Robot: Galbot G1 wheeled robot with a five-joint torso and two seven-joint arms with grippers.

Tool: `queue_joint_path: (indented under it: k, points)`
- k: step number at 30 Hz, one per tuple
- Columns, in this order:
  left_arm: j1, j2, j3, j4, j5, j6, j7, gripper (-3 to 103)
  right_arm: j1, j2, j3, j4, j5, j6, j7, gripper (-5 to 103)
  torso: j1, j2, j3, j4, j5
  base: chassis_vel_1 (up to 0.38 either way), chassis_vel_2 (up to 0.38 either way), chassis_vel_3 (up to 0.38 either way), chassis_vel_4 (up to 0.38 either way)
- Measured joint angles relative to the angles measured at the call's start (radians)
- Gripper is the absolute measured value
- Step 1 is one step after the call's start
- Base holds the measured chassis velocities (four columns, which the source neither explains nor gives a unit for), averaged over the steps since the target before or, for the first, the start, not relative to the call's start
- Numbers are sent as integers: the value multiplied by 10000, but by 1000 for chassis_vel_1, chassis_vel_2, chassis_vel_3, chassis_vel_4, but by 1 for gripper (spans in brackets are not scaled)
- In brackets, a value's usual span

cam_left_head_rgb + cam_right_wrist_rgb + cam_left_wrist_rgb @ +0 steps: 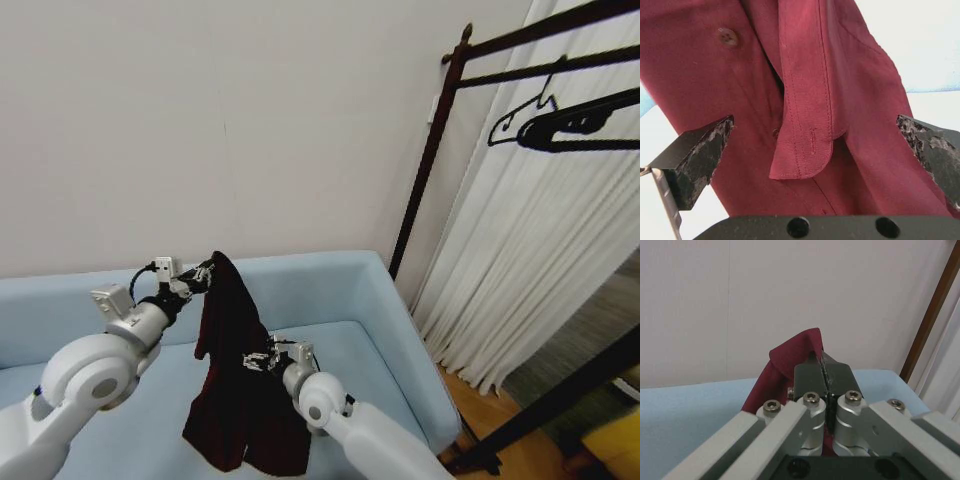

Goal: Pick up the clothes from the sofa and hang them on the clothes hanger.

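A dark red buttoned shirt [235,380] hangs above the light blue sofa [330,300]. My left gripper [207,270] is shut on its top edge and holds it up; in the left wrist view the closed fingers [825,375] pinch a fold of the red cloth [795,352]. My right gripper [256,360] stands open at the middle of the hanging shirt, and its two black fingertips [695,155] flank the button placket [805,125] without touching it. A black clothes hanger [580,125] hangs on the dark wooden rack [430,150] at the upper right.
A plain pale wall rises behind the sofa. White curtains [540,270] hang to the right of the rack. A second thin wire hanger [520,112] hangs beside the black one. Wooden floor shows at the lower right, with the rack's base bar [560,400] crossing it.
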Motion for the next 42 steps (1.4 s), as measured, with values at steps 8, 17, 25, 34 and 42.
queue_joint_path:
  k: [8, 17, 25, 34, 42]
  points:
    - [-64, -12, -79, -65, -86, 6, -45, 0, -42, 183, -6, -237, -85, 42, -86, 84, 0, 0, 0, 0, 1, 0, 0, 0, 0]
    - [-264, -12, -55, -68, -181, 17, -100, 0, -104, 126, -76, -232, -141, 98, -97, 51, 0, 0, 0, 0, 1, 0, 0, 0, 0]
    - [-209, -23, -108, -128, -198, 21, -125, 0, -79, 196, -129, -250, -185, 116, -62, 24, 0, 0, 0, 0, 2, 0, 0, 0, 0]
    - [29, -269, -191, 118, 37, 22, -101, 0, 430, -399, -94, 156, -274, 180, 254, 1, 0, 0, 0, 0, 3, 0, 0, 0, 0]
    - [-53, -474, -186, 255, 186, 4, -73, 0, 1231, -1351, 172, 691, -134, 186, 475, 1, 0, 0, 1, -1, 3, 0, 0, 0, 0]
